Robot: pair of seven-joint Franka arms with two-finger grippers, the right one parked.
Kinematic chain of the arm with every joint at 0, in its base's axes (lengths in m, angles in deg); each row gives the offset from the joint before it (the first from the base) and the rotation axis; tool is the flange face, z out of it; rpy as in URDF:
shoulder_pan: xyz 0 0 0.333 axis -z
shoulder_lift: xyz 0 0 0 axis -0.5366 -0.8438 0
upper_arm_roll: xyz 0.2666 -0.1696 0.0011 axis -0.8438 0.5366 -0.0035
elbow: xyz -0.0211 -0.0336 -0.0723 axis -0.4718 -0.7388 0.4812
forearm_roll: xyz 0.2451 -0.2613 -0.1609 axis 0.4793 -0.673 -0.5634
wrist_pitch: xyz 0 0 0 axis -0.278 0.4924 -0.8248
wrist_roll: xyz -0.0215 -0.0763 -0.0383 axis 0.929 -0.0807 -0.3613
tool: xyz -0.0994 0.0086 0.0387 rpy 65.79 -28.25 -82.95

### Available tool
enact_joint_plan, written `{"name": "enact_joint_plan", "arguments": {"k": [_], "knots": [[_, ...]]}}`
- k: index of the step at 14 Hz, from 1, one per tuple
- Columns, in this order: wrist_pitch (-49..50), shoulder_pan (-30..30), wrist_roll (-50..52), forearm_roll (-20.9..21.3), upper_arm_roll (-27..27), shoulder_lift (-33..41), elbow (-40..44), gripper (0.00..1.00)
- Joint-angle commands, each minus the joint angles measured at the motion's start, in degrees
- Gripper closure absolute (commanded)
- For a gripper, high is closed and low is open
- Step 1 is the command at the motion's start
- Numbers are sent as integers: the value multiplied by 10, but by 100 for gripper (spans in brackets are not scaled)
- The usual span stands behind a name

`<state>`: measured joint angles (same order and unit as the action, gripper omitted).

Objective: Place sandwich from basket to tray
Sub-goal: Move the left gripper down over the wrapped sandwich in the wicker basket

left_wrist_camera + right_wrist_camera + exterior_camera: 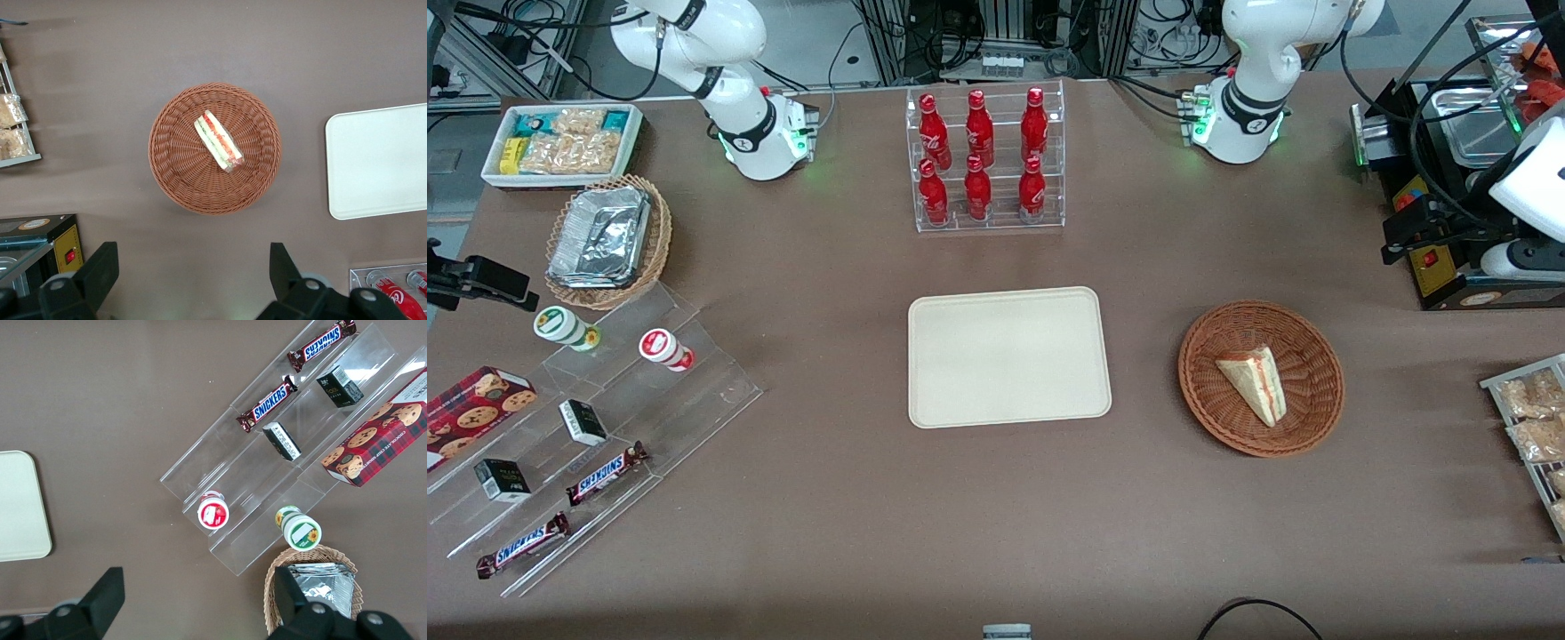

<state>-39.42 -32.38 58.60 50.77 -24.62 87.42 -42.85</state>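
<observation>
Inside basket (1232,418) — sandwich (1254,382); end effector (193,280) above

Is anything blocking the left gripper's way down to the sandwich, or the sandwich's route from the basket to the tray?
Nothing visible does. The gripper is open above the table, beside the basket, with the wrapped sandwich lying in it. Only bare table separates basket and tray, which holds nothing.

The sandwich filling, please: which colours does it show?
Red-orange and green layers on the sandwich, best in the left wrist view.
</observation>
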Motion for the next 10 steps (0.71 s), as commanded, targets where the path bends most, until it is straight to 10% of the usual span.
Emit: {"name": "enact_joint_plan", "arguments": {"k": [1, 10], "knots": [[-6, 8, 1, 7, -5, 24, -25, 0], [-278, 5, 91, 12, 17, 17, -261, 0]]}}
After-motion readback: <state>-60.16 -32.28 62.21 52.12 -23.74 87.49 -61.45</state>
